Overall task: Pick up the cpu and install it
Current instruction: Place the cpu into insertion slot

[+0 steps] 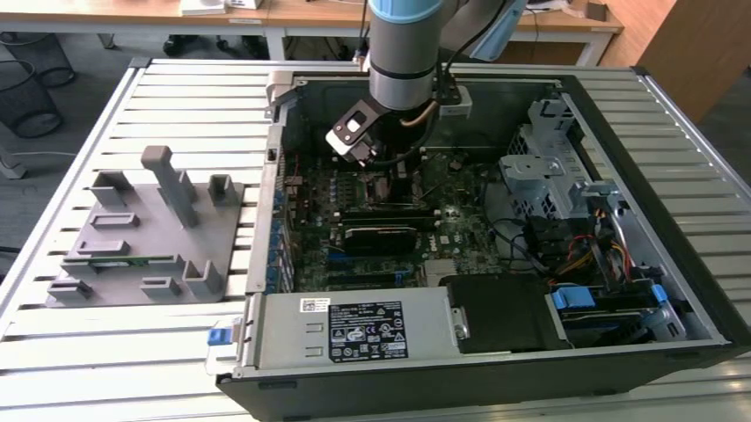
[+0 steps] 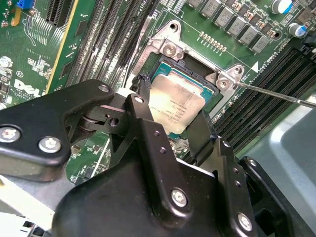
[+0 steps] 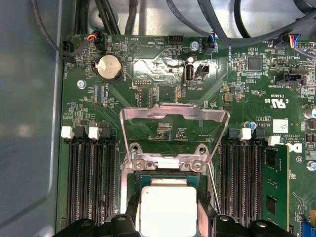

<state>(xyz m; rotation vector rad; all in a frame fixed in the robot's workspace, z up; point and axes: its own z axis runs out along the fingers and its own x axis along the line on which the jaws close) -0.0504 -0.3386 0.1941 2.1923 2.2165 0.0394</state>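
**Cpu at the socket, tool clamped on it**

Position: your tool (image 2: 171, 109) is down inside the open computer case (image 1: 704, 290), over the green motherboard (image 3: 237, 79). In both wrist views its two black fingers (image 2: 142, 96) press against opposite edges of the cpu (image 2: 177, 103), so the tool is closed on the chip.

Cpu: it lies flat with its silvery top up, between the fingertips and inside the dark square socket (image 2: 163, 66). You cannot tell from these views whether it is fully seated.

Surroundings: in the first wrist view the metal load plate (image 3: 175, 114) stands swung open just beside the cpu. A thin lever (image 2: 276, 95) runs out from the socket's corner. Black memory slots flank the socket, and a green memory stick (image 3: 276, 182) sits in one of them.

Writing: the cpu's top carries several lines of dark print. The motherboard has white lettering scattered across it. A large black label with white print is on the power supply at the case's near end.

Outside the case: a grey fixture block (image 1: 141, 229) sits on the slatted table (image 1: 118, 360), well apart from the tool.
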